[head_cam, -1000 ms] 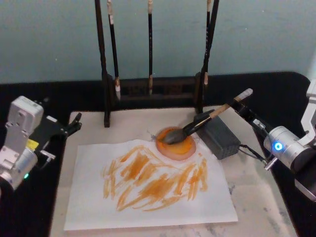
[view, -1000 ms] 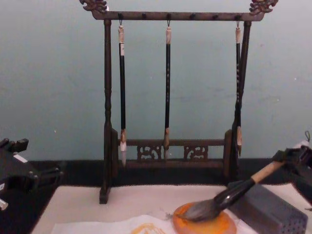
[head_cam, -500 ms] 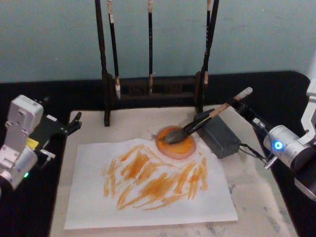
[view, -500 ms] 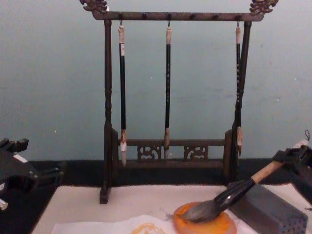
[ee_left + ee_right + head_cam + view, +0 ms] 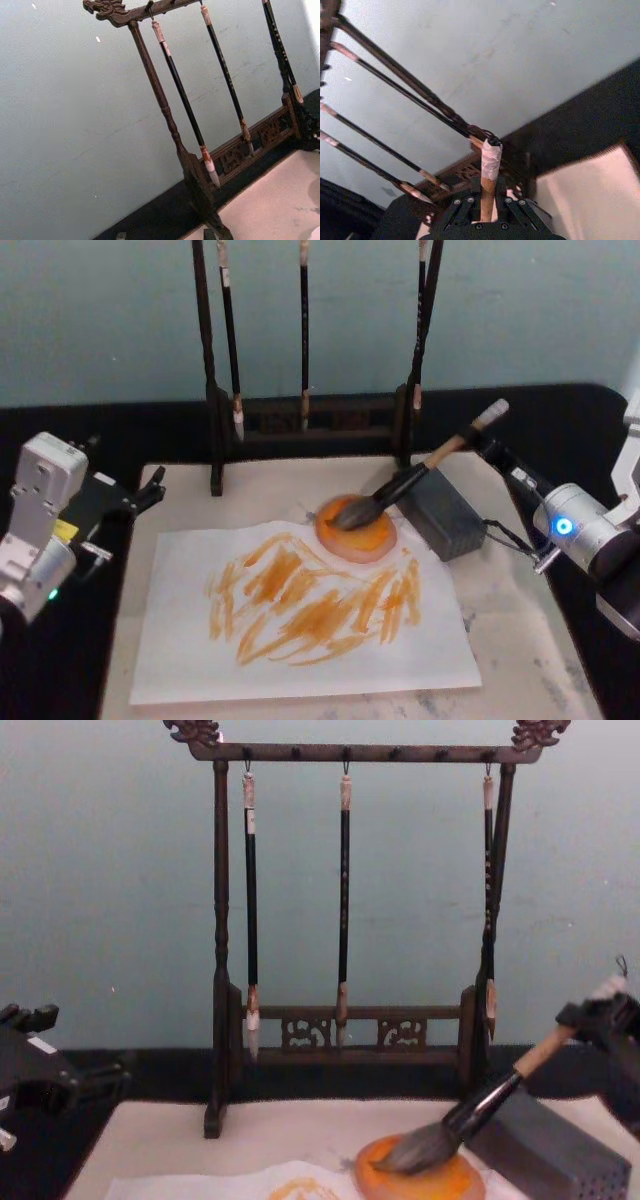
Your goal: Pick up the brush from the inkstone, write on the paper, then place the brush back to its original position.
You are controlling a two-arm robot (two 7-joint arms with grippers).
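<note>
The brush (image 5: 400, 485) leans with its grey bristle head on the orange inkstone (image 5: 365, 540) and its pale handle slanting up to the right. My right gripper (image 5: 478, 443) is shut on the handle just below the white wrapped end, above the far right corner of the mat. In the chest view the brush (image 5: 480, 1105) rises steeply from the inkstone (image 5: 440, 1186) to the right gripper (image 5: 585, 1020). In the right wrist view the handle (image 5: 489, 165) passes between the fingers of that gripper (image 5: 487, 207). The paper (image 5: 300, 650) bears many orange strokes. My left gripper (image 5: 152, 490) is parked open at the left.
A grey dotted block (image 5: 440, 515) sits just right of the inkstone, under the handle. A dark wooden rack (image 5: 300, 420) with three thin hanging brushes stands at the back. The beige mat (image 5: 520, 640) has bare room right of the paper.
The right gripper has raised the brush's handle end, so the brush stands steeper. Its bristles stay on the inkstone. The left arm has not moved.
</note>
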